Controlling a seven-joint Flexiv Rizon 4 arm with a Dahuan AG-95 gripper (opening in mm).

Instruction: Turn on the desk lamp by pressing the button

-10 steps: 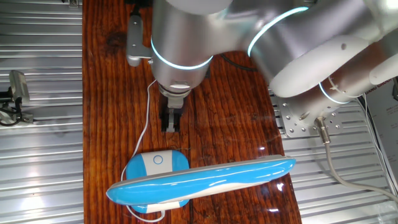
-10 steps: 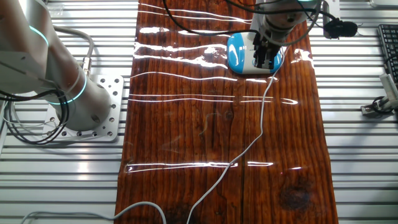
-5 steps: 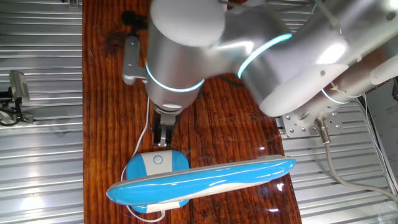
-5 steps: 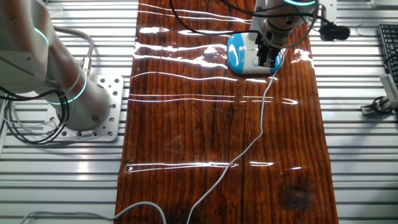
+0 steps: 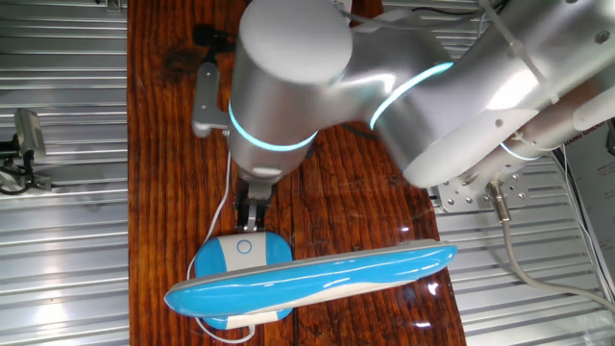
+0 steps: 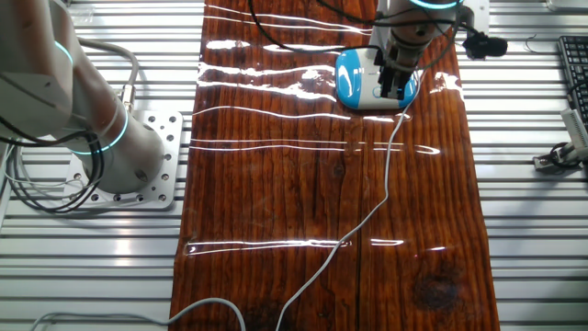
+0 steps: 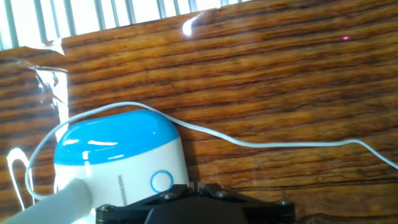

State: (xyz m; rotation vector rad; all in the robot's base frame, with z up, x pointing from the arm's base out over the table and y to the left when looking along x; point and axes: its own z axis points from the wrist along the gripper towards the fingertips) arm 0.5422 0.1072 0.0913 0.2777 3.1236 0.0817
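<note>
The desk lamp has a blue and white rounded base (image 5: 240, 258) and a long curved blue head (image 5: 317, 276) lying across the near side. A blue ring marks the button (image 5: 244, 247) on the base's white top. My gripper (image 5: 251, 219) points down at the base's far edge, just short of the button, and is shut with nothing in it. In the hand view the base (image 7: 115, 152) and the button ring (image 7: 161, 181) sit just left of my gripper (image 7: 198, 185), whose tips meet at a thin seam. In the other fixed view my gripper (image 6: 393, 83) stands over the base (image 6: 353, 81).
The lamp's thin white cord (image 6: 386, 179) runs from the base along the wooden board (image 6: 276, 184) and off its end; it also shows in the hand view (image 7: 280, 144). The board lies on a ribbed metal table (image 6: 533, 239). The arm's mount plate (image 6: 152, 161) is beside the board.
My gripper has moved down toward the lamp base and now sits at its edge near the button. The lamp has not moved.
</note>
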